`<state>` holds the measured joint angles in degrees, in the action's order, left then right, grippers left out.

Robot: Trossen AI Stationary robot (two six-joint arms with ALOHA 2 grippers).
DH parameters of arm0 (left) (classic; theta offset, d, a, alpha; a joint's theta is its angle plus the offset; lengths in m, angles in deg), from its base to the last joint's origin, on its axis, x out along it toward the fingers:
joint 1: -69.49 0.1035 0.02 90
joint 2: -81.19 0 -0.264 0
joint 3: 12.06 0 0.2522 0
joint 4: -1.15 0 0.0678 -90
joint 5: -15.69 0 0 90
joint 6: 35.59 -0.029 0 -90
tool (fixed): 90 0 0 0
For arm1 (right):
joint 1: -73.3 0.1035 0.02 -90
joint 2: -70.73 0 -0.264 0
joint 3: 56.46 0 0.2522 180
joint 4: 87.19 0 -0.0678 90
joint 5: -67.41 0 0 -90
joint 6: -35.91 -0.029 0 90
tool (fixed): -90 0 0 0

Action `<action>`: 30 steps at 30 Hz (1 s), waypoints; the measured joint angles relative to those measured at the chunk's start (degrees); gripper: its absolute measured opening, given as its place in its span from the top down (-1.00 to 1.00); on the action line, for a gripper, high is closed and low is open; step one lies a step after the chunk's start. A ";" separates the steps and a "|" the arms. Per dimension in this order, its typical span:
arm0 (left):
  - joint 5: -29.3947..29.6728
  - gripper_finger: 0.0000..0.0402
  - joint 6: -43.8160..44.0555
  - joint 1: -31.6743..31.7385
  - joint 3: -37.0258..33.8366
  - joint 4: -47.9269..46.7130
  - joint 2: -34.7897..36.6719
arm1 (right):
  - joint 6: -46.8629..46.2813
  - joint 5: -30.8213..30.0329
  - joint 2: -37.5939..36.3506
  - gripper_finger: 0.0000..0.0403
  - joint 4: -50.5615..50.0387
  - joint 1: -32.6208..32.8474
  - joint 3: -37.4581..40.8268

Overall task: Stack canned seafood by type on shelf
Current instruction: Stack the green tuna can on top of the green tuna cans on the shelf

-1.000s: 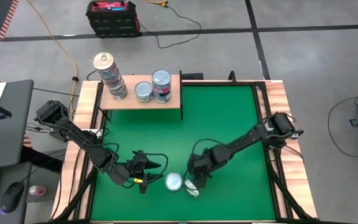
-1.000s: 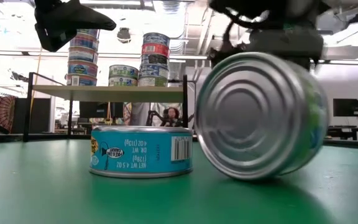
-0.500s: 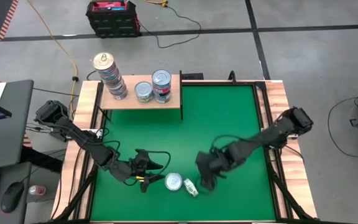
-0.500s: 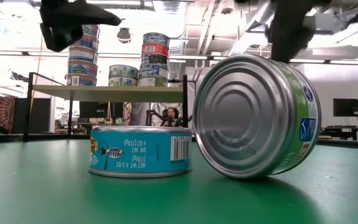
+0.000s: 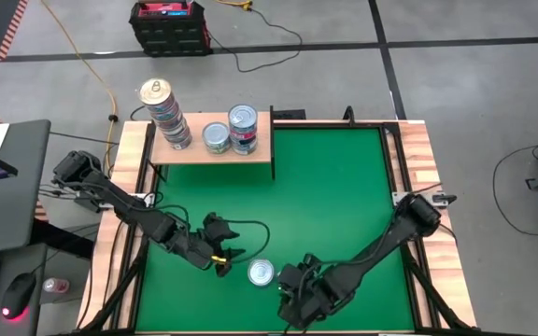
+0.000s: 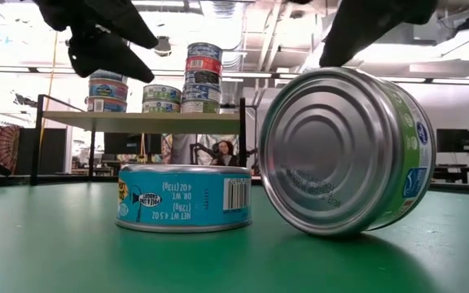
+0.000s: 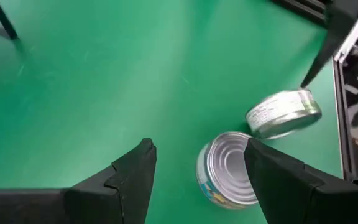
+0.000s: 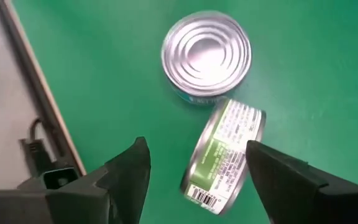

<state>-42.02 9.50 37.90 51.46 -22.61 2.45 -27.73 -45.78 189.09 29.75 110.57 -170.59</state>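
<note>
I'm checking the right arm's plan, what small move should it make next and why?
Probably lower the right tool, open, over the green-label tin. That tin lies tipped on its edge, leaning beside the flat blue-label tin, and sits roughly between the tool's fingers, not yet gripped.

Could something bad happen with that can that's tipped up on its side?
Maybe. The green-label tin is tilted on its edge right beside the flat blue tin, so a nudge from the open right gripper could roll it away. The tall stack on the shelf stands upright.
</note>
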 joint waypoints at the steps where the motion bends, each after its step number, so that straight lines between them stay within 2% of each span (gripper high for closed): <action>1: 0.13 -0.16 1.17 0.00 0.00 -0.19 0.00 | -1.23 -0.33 0.81 -0.44 -0.62 0.16 -0.75; 8: -2.21 -0.16 1.50 -0.04 0.00 -0.56 0.00 | -4.54 -3.12 2.70 -0.44 -1.52 1.11 -0.67; 11: -3.23 -0.16 1.65 -0.04 0.00 -0.54 0.00 | -5.14 -4.35 2.64 -0.44 -4.80 0.91 -0.35; 22: -5.45 -0.16 3.74 -0.07 0.00 -0.20 0.00 | -0.49 -3.81 1.25 -0.44 -10.96 0.12 -0.10; 24: -9.86 -0.16 4.72 -0.04 0.00 2.17 0.00 | 0.08 -1.76 -0.40 -0.44 -12.10 -0.34 -0.06; 27: -18.55 -0.16 -0.95 -0.62 0.02 7.75 -0.61 | 6.10 0.71 -3.15 -0.44 -9.83 0.91 -0.15; 30: -20.07 -0.16 -7.87 -2.06 0.07 12.47 -3.58 | 10.11 2.64 -3.05 -0.44 -5.69 2.86 2.48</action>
<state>-62.10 1.63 35.84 51.52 -10.14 -1.13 -17.63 -43.15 186.03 24.07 113.44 -168.11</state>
